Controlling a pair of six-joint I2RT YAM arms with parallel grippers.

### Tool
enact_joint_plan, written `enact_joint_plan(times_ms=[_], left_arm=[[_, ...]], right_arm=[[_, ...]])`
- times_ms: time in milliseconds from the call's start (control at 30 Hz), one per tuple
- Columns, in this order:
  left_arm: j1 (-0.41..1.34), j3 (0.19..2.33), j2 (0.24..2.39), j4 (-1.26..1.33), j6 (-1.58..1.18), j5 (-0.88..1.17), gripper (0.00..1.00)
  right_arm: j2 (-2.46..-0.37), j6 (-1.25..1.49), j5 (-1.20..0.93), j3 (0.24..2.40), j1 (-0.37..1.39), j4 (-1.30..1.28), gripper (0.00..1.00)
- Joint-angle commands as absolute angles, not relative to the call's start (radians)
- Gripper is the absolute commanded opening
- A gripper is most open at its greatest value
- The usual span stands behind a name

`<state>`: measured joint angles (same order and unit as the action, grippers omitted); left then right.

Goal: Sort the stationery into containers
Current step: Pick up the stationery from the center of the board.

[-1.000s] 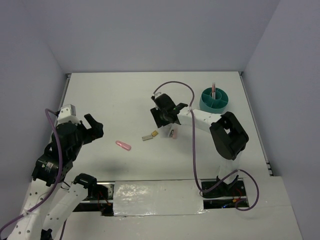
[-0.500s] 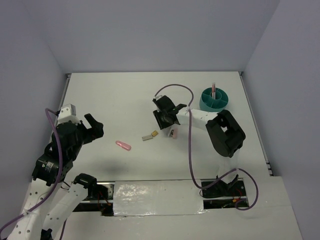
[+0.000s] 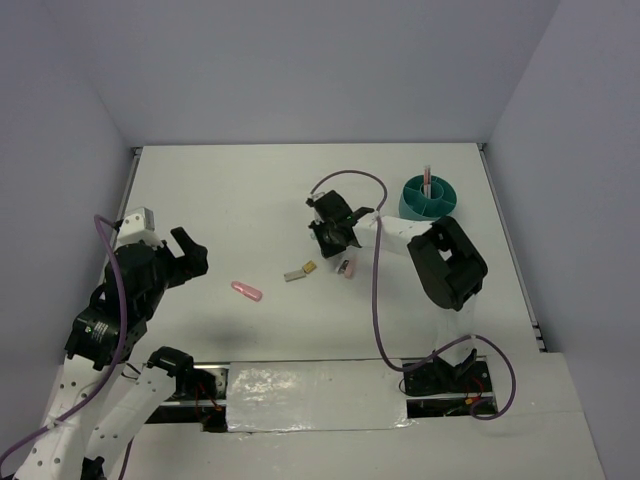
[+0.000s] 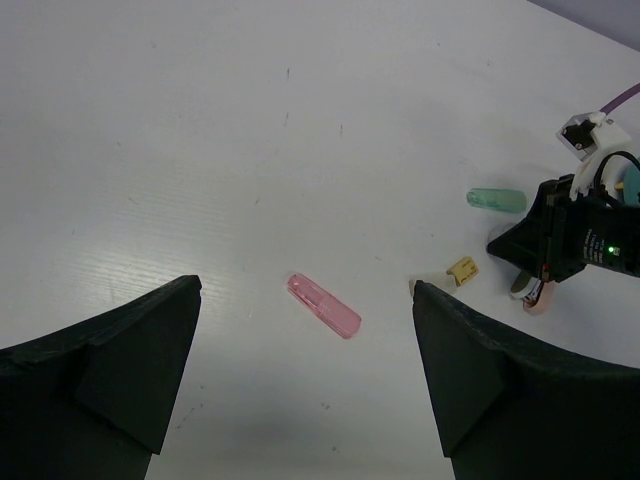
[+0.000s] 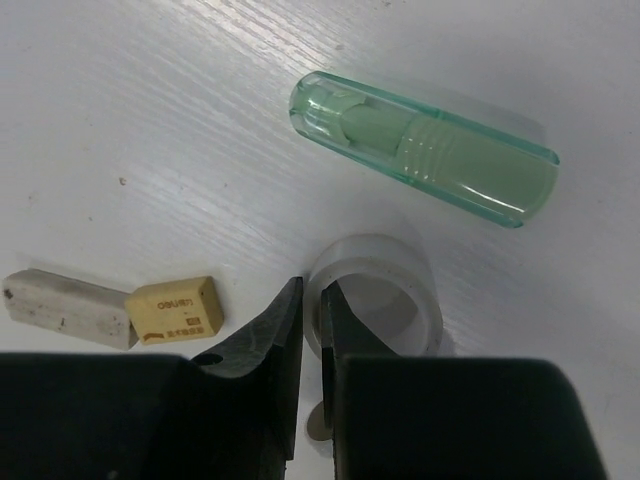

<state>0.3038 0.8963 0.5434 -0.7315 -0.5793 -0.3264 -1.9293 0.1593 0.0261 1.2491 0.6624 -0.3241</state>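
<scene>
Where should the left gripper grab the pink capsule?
Mid-length, across its narrow width, coming straight down. The pink capsule lies flat with bare table on both long sides, so the open left gripper can straddle it if turned so its fingers close square to the long axis.

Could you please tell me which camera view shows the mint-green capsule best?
The right wrist view: the mint-green capsule lies close and sharp, beside the white tape ring. The left wrist view shows it small and far; in the top view I cannot make it out.
</scene>
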Motion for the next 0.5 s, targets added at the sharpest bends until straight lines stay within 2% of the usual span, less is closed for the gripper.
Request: enact_joint_plan(times_ms=[0, 67, 100, 167, 333, 467], left_arm=[[0.299, 0.894, 0.540, -0.689, -0.566, -0.316, 0.99], [0.299, 0.894, 0.537, -0.686, -0.566, -0.314, 0.99], [0.299, 0.893, 0.537, -0.686, -0.565, -0.311, 0.99], [0.299, 0.893, 0.537, -0.686, -0.563, -0.310, 0.99], [0.299, 0.891, 0.529, -0.683, -0.561, -0.305, 0.99], [0.299, 0.890, 0.519, -0.680, -0.558, -0.299, 0.99]], right_arm=[[-1.858, 0.144, -0.032, 1.243, 0.646, -0.264, 0.11], [-1.821, 0.135, -0.052, 1.226, 0.638, -0.241, 0.08], [-1.778, 0.135, -0.092, 1.221, 0.618, -0.217, 0.03], [-1.724, 0.143, -0.138, 1.197, 0.585, -0.165, 0.01], [-1.490, 0.208, -0.253, 1.045, 0.419, 0.049, 0.03], [-1.413, 0.270, -0.409, 0.970, 0.257, 0.279, 0.03]])
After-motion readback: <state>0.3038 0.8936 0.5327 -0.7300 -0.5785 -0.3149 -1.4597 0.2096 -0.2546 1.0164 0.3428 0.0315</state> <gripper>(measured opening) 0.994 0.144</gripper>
